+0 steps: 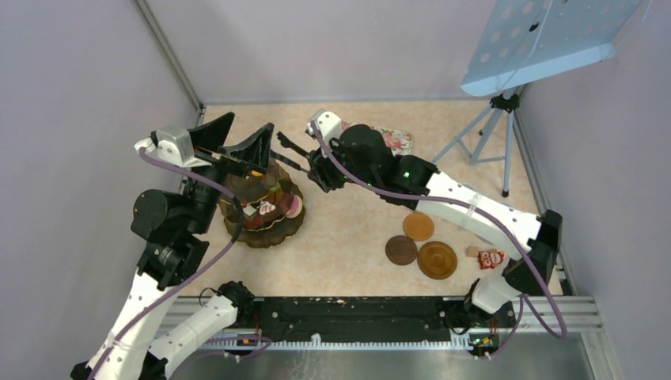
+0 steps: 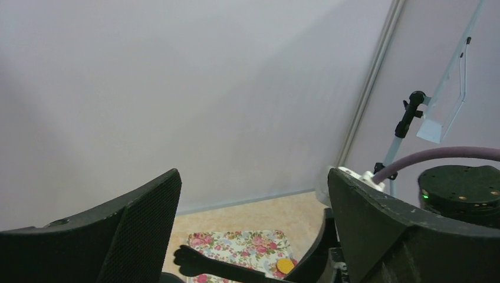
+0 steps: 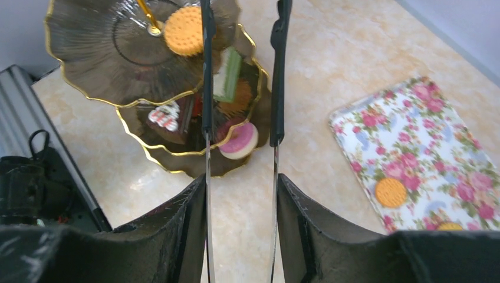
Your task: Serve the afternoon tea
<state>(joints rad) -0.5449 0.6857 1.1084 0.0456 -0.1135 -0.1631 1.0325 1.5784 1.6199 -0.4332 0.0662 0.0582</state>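
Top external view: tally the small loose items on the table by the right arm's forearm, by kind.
Round brown discs: 3
Small red-and-white packet: 1
Total: 4

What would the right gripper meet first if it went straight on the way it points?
Likely the gold-rimmed smoked-glass tiered stand: the black metal tongs held in the right gripper reach over its tiers, near the round orange biscuit on top. Which tier comes first is unclear.
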